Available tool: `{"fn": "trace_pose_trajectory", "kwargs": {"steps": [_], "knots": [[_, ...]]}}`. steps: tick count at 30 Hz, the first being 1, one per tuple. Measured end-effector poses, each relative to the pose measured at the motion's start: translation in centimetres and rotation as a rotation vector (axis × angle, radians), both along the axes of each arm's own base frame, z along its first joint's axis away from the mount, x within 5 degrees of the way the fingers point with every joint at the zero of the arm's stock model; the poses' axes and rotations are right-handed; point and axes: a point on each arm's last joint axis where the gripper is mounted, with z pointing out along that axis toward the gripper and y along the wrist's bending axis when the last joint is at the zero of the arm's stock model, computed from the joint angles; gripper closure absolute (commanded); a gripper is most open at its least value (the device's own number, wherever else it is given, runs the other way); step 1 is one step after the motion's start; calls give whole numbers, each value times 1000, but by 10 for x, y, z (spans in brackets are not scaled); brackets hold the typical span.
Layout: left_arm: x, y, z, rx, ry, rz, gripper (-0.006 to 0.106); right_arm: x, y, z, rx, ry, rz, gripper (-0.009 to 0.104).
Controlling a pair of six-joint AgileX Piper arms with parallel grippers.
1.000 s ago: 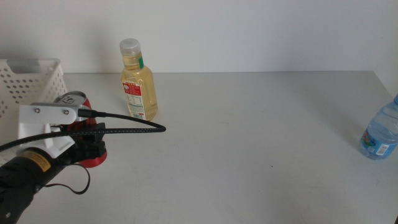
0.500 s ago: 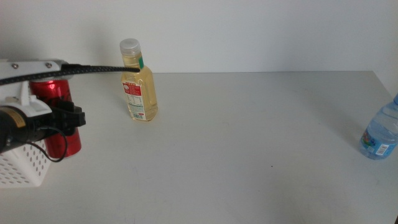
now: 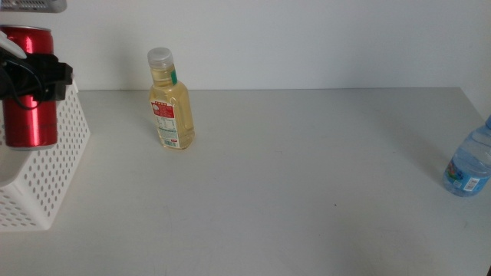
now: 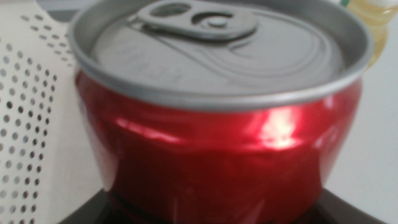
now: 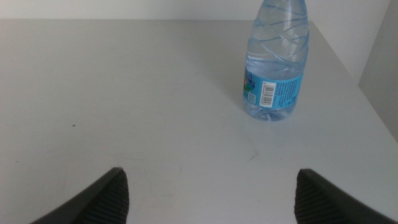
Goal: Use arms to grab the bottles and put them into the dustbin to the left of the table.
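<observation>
There are three drinks to count: one red can [image 3: 31, 88], one yellow bottle [image 3: 171, 102] and one water bottle [image 3: 468, 165]. There is one white bin [image 3: 54, 165] with many small round holes.

The left claw [image 3: 38, 77] is at the far left of the table, up in the air. It is closed on the can and holds it upright above the bin. The can is lifted clear of the table. In the left wrist view the can [image 4: 217, 124] fills almost the whole picture, with its silver top and pull tab showing, and a bit of the bin wall [image 4: 25, 124] shows beside it. A little of the yellow bottle [image 4: 373, 25] peeks out behind the can.

The yellow bottle stands upright at the far side of the table [image 3: 307, 176], left of the middle, well apart from the bin. It has a clear cap and a red and white label.

The water bottle stands at the right edge of the table, far from the other two drinks. In the right wrist view it [image 5: 277, 62] stands upright with its blue label showing.

The right claw [image 5: 208, 190] is wide open and holds nothing. It waits near the right side, with the water bottle ahead of it.
</observation>
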Motion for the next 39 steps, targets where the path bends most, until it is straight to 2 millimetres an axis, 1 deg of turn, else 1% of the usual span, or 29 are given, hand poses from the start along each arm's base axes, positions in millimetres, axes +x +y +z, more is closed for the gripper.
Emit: {"fn": "trace_pose_trajectory", "kwargs": {"steps": [5, 12, 19, 25, 30, 33, 39], "knots": [[17, 20, 9, 36, 130, 5, 102, 0, 0, 0, 0, 0, 0, 1], [42, 49, 22, 70, 204, 11, 102, 0, 0, 0, 0, 0, 0, 1], [67, 73, 19, 98, 292, -12, 102, 0, 0, 0, 0, 0, 0, 1], [86, 99, 7, 103, 346, 2, 102, 0, 0, 0, 0, 0, 0, 1], [95, 118, -11, 100, 391, 10, 102, 0, 0, 0, 0, 0, 0, 1], [100, 125, -24, 89, 420, 2, 102, 0, 0, 0, 0, 0, 0, 1], [115, 128, -55, 58, 487, -14, 102, 0, 0, 0, 1, 0, 0, 1]]}}
